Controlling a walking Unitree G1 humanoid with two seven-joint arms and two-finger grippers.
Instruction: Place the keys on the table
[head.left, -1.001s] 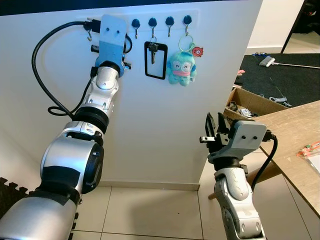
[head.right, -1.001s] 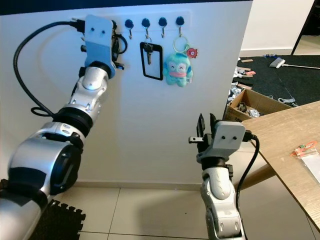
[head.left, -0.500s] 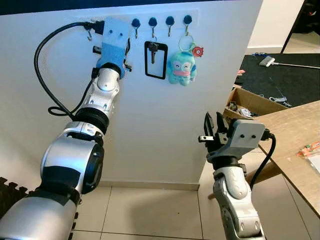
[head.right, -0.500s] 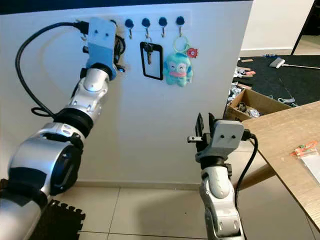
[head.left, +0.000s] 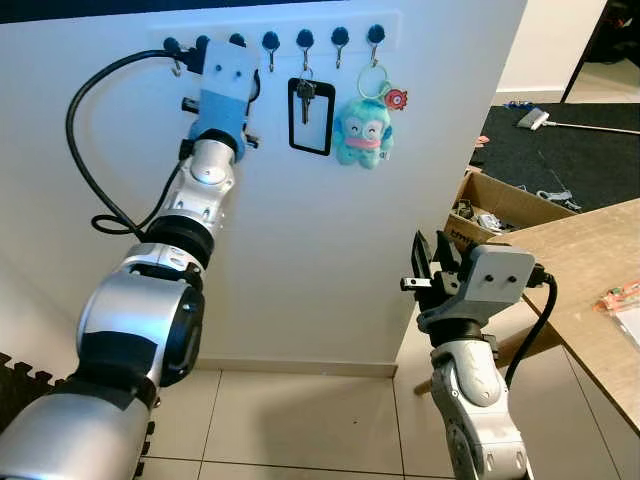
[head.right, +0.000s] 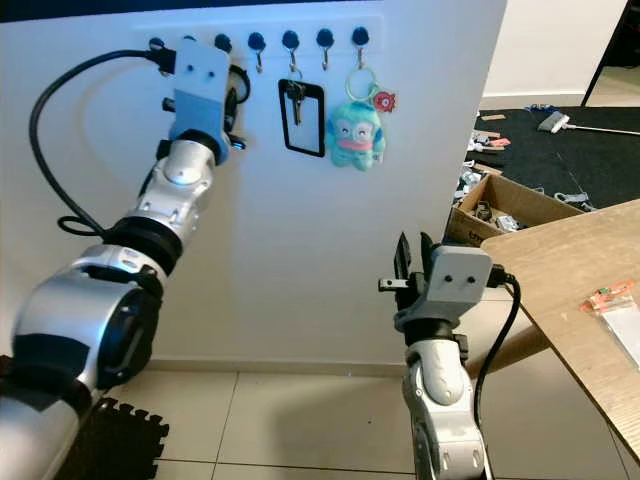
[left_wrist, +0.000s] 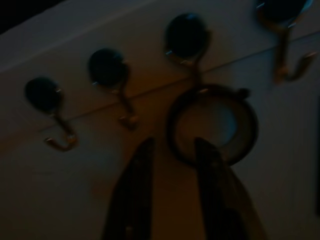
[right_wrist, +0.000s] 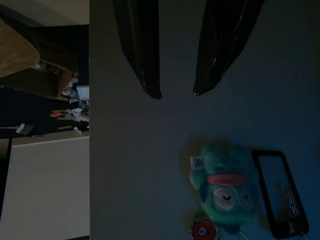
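We see a white wall (head.left: 300, 250) with a row of dark hooks (head.left: 305, 40) near its top. Our left gripper (left_wrist: 172, 150) is raised against that row, its two black fingers (left_wrist: 137, 190) a little apart and holding nothing, their tips just beside a dark ring (left_wrist: 212, 125) that hangs from one hook. Further along the row from this gripper hang the keys (head.left: 307, 98) inside a black loop (head.left: 311, 118), and beyond them a blue plush toy (head.left: 362, 132) with a small red charm (head.left: 396, 99). Our right gripper (right_wrist: 177, 92) is held low and well below the toy, fingers spread and empty, pointing at the wall. A wooden table (head.left: 590, 290) stands beside that gripper, away from the keys.
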